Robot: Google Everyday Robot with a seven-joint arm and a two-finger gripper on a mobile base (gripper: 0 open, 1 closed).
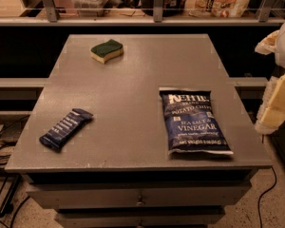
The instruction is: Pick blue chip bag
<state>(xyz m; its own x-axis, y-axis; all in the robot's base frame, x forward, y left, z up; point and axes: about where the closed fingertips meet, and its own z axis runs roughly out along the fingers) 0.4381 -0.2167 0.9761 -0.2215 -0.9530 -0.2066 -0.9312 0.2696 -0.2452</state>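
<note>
The blue chip bag (pixel 192 122) lies flat on the right front part of the grey table (pixel 133 89). It is dark navy with white "Kettle" and "Sea Salt & Vinegar" lettering, its top end pointing away from me. My gripper (pixel 278 106) shows as white and pale yellow parts at the right edge of the view. It is beyond the table's right side, raised, and apart from the bag. It holds nothing that I can see.
A small dark blue snack bar wrapper (pixel 65 128) lies at the front left. A green and yellow sponge (pixel 107 50) lies at the back left. Behind the table runs a railed shelf (pixel 156 18) with packages. Cables lie on the floor at left.
</note>
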